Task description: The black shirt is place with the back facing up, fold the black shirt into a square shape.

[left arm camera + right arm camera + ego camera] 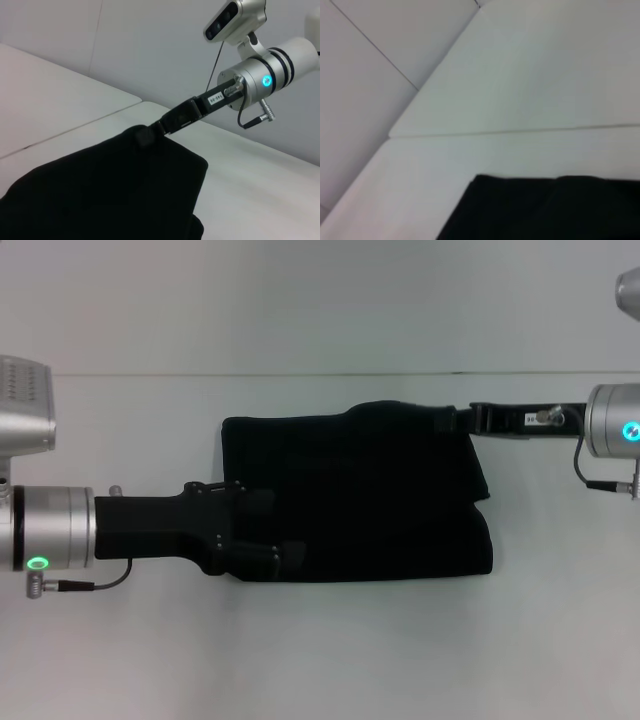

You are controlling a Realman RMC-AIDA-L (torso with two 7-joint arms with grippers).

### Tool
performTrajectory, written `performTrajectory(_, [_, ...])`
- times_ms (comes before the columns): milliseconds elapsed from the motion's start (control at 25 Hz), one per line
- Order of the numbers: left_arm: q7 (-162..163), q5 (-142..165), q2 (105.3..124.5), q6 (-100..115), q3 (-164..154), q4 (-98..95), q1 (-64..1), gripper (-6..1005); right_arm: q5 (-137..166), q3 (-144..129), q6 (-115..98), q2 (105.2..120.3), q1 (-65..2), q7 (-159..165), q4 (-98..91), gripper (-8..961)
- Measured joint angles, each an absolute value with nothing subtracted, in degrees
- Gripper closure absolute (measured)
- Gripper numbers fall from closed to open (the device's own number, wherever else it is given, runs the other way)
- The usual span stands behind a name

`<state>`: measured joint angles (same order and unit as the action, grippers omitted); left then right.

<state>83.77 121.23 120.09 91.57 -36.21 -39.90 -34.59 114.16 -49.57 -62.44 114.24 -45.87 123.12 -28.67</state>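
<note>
The left gripper (262, 527) is reaching in from the robot's left, nearest the camera in the head view, and its 2 black fingers (284, 553) are lying over the left part of the black shirt (370, 490); they are wide open and are not pinching cloth. The black shirt is sitting in the middle of the white table (320, 650) as a compact, roughly rectangular bundle, already folded into layers, with a thicker doubled edge showing along its near right side and only the plain face showing. Farther back, at the far right corner of the bundle, the right gripper (455, 418) is coming in from the robot's right, its slim black body stretching level above the table, and its tip is meeting the raised corner of the cloth. In the left wrist view the same right gripper (150, 134) is appearing to nip a small peak of the black shirt (100, 195), with the fabric rising up to the tip, so it is looking closed on that corner. The right wrist view is showing just a dark edge of the black shirt (545, 210) lying on the white table (520, 90).
</note>
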Motion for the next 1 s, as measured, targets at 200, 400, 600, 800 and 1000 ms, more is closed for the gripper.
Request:
performTrajectory(200, [83.84, 121.19, 120.36, 90.70, -36.20, -39.53, -34.52, 67, 117.95, -49.60, -59.70, 114.85, -44.71, 123.29, -28.10, 909])
performTrajectory(400, [84.52, 121.19, 120.41, 90.17, -36.21, -38.79, -34.68, 69, 120.62, -49.55, -54.93, 115.78, -43.61, 123.25, -27.25, 905])
performTrajectory(600, [85.09, 121.19, 120.42, 89.81, -36.28, -38.51, -34.93, 69, 120.98, -49.54, -52.78, 115.76, -43.95, 122.74, -25.01, 882])
performTrajectory(800, [86.15, 121.19, 120.41, 86.83, -36.30, -38.48, -35.38, 69, 120.79, -49.24, -52.96, 115.73, -43.80, 121.29, -26.28, 859])
performTrajectory(1000, [88.11, 121.20, 120.47, 82.73, -36.30, -38.48, -36.72, 68, 120.61, -48.29, -53.26, 114.47, -43.60, 123.69, -28.99, 752])
